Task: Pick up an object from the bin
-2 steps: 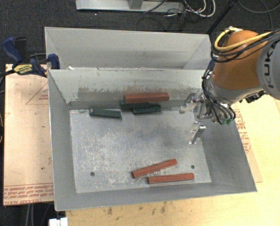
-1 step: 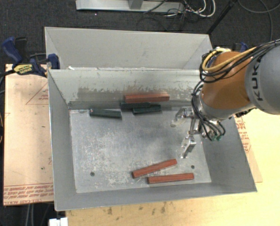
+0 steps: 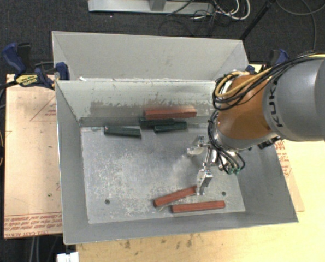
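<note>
Reddish-brown bar (image 3: 176, 196), the tilted one at about five o'clock on the floor of the bin (image 3: 69, 162), lies flat in the camera view. My jaws stand at its three-o'clock end. I cannot tell whether they touch it, nor whether they are apart or together. A second reddish bar (image 3: 198, 206) lies just beside it toward five o'clock. Up at twelve, by the back wall, rest a third reddish bar (image 3: 170, 113) and three dark green bars (image 3: 122, 131). By my reading nothing is lifted yet, so the grasp and the raise are both left.

Floor (image 3: 129, 173) open centre-left; dark bars (image 3: 122, 131) crowd the back wall (image 3: 124, 94) (a red-brown bar (image 3: 169, 113) too), two red-brown bars (image 3: 198, 206) the front
</note>
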You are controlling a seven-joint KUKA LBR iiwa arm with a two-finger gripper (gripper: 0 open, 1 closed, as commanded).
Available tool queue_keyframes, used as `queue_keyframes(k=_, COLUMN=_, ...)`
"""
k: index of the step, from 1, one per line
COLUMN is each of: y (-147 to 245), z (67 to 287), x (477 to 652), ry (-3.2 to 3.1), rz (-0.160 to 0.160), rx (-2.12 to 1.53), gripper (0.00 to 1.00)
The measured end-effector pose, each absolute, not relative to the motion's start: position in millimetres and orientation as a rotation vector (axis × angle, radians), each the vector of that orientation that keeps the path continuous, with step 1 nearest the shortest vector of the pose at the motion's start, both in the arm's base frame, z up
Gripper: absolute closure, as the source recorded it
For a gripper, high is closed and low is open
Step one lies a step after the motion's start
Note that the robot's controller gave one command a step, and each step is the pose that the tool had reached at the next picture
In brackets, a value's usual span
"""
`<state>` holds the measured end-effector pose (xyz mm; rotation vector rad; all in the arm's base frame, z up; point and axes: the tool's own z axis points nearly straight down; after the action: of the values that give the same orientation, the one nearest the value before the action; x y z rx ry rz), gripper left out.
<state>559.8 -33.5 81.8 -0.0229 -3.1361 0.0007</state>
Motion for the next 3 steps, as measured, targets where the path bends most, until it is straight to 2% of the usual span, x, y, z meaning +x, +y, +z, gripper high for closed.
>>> queue_keyframes(k=1, y=-38.8, z=81.5, x=536.1, ry=-3.153, rz=0.001, rx=0.028, gripper=0.0)
queue_keyframes(k=2, y=-1.0, z=81.0, x=522.3, ry=-3.08, rz=0.005, rx=0.696, gripper=1.0)
queue_keyframes(k=3, y=-1.0, z=80.9, x=522.3, ry=-3.08, rz=0.005, rx=0.695, gripper=1.0)
